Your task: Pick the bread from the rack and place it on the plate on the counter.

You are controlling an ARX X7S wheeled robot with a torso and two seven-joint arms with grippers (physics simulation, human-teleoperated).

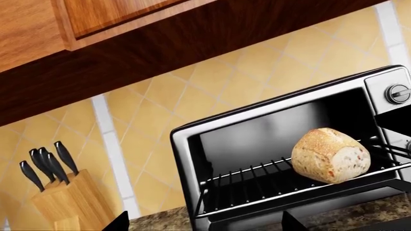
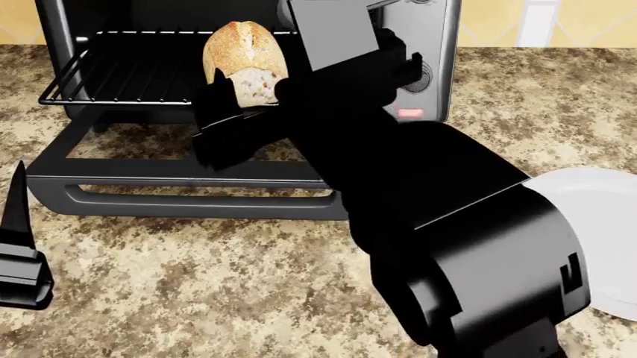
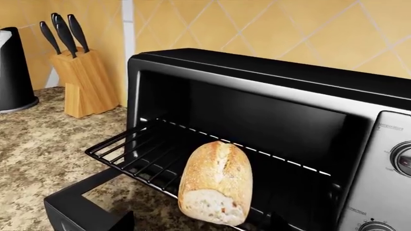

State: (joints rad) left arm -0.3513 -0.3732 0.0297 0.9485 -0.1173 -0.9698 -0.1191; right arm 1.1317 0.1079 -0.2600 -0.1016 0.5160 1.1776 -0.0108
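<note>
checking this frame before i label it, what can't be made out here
- Right gripper, head view: the arm's black bulk hides whether its fingers touch the bread.
- Plate, head view: cut off by the right edge and partly covered by the arm.
- Left gripper, head view: cut off at the left edge, so open or shut is unclear.
- Rack, right wrist view: the bread hides the bars under it.
</note>
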